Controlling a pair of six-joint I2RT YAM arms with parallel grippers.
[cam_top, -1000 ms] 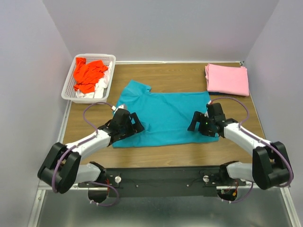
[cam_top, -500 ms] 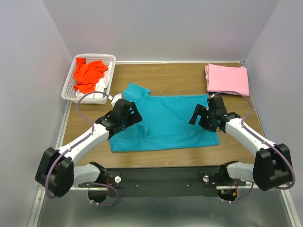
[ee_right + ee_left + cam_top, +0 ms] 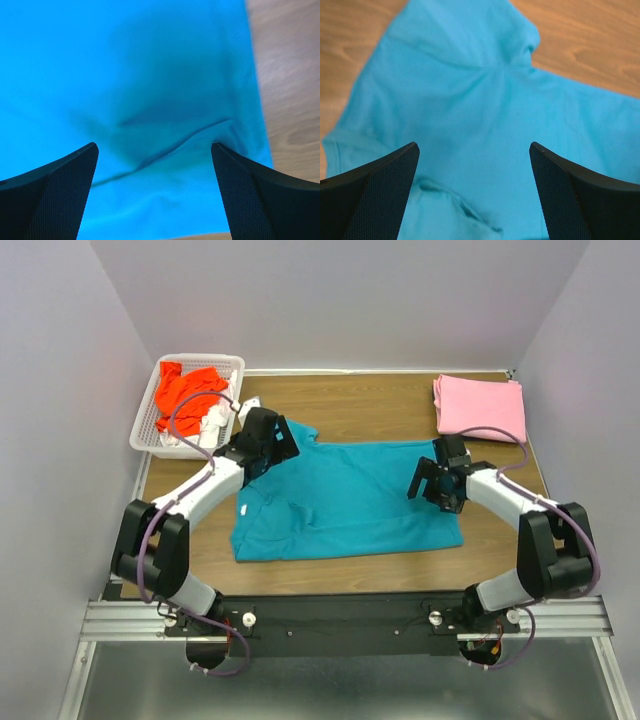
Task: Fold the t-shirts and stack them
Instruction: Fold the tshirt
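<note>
A teal t-shirt lies spread on the wooden table, its near half folded up over the rest, one sleeve at the far left. My left gripper is open and empty above that sleeve and shoulder. My right gripper is open and empty over the shirt's right edge, where the cloth is creased. A folded pink t-shirt lies at the far right corner. An orange-red t-shirt and a white one lie crumpled in the basket.
A white lattice basket stands at the far left corner of the table. Grey walls close in on the left, right and back. A black rail runs along the near edge below the arms' bases.
Both grippers have moved away from the near edge towards the far side of the teal shirt. The left went up to the sleeve. The shirt's near half now lies folded and let go.
</note>
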